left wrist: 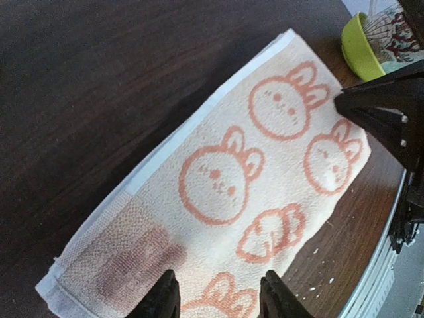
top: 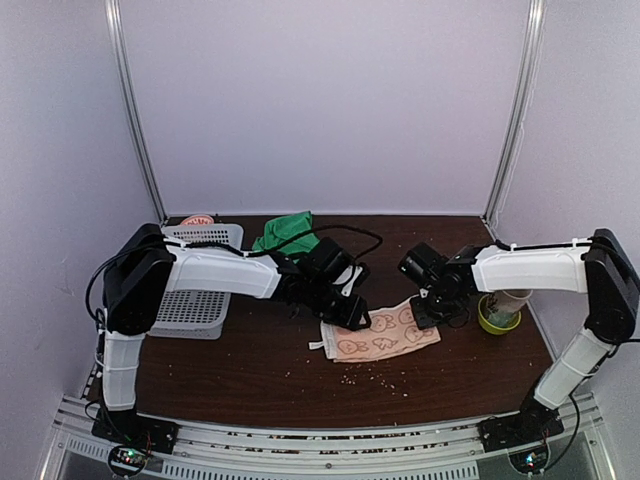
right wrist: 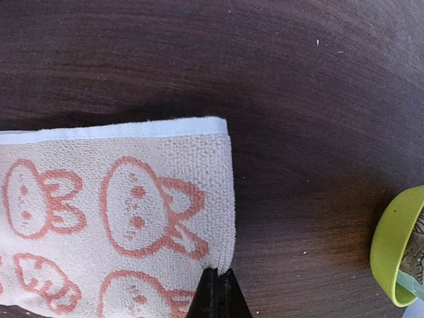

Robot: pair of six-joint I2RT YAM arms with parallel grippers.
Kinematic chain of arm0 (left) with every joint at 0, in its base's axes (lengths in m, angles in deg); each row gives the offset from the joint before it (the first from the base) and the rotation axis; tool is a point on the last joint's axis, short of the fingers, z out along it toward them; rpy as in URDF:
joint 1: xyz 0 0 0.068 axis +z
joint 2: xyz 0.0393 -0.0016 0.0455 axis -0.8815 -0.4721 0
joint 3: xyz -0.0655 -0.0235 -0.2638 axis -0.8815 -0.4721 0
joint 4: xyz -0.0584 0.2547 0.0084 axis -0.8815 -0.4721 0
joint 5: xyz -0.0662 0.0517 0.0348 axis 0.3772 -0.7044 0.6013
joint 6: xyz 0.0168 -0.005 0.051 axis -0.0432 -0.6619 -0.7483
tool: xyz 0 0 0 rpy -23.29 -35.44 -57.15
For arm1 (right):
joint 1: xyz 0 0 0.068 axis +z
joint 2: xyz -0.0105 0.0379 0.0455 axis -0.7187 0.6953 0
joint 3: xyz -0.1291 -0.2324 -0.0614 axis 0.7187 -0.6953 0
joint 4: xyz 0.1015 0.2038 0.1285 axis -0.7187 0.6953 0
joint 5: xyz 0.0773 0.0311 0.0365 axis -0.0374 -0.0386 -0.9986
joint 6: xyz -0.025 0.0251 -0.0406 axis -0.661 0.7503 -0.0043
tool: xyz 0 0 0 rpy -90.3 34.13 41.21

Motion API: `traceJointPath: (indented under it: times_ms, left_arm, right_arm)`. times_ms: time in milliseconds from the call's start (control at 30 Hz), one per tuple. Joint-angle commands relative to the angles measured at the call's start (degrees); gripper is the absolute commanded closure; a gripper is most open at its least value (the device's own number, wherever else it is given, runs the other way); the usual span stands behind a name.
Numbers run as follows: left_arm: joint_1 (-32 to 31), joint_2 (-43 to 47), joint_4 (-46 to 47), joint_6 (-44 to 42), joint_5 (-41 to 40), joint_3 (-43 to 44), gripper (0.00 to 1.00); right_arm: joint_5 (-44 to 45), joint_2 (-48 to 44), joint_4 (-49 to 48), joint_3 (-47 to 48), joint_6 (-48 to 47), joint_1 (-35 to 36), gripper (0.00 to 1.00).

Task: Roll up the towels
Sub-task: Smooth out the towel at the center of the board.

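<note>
A small pinkish-beige towel (top: pixel 385 335) printed with orange rabbit faces lies spread flat on a dark wooden table (top: pixel 250 370), stretched between two robot claws. The left claw (left wrist: pixel 218 301) stands over the towel's left end. Its two dark fingers (left wrist: pixel 162 298) are partly apart, with flat cloth showing in the gap between them. It has hold of nothing visible, and whether the fingertips press on the cloth cannot be told. The right claw (right wrist: pixel 217 295) is at the opposite end with its fingers closed tight together. Its tip is set against the middle of the towel's short edge, and whether any cloth is pinched there cannot be told. A white band runs along one long edge of the towel. A bright green towel (top: pixel 285 232) lies crumpled well behind the left claw, near the back wall. It sits just beside a grey plastic basket (top: pixel 200 290) on the outer side of the left arm. A lime-green bowl (top: pixel 497 312) with a patterned cup in it stands just to the right of the right claw, apart from the towel. Pale crumbs (top: pixel 375 378) dot the table on the near side of both claws.
</note>
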Motion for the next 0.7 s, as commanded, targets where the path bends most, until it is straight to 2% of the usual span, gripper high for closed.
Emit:
traceJointPath:
  times_ms: [0, 367, 667]
  left_arm:
    - [0.2, -0.6, 3.2, 1.5, 1.6, -0.7, 0.57]
    - [4.4, -0.4, 15.5, 12.2, 7.3, -11.5, 0.57]
    - [4.8, -0.7, 14.2, 11.5, 6.3, -12.0, 0.58]
  right_arm:
    - [10.6, 2.8, 3.3, 1.7, 1.7, 2.8, 1.00]
    - [23.4, 10.0, 6.8, 5.2, 3.8, 8.9, 1.00]
    - [28.3, 15.2, 9.5, 8.1, 4.4, 12.9, 1.00]
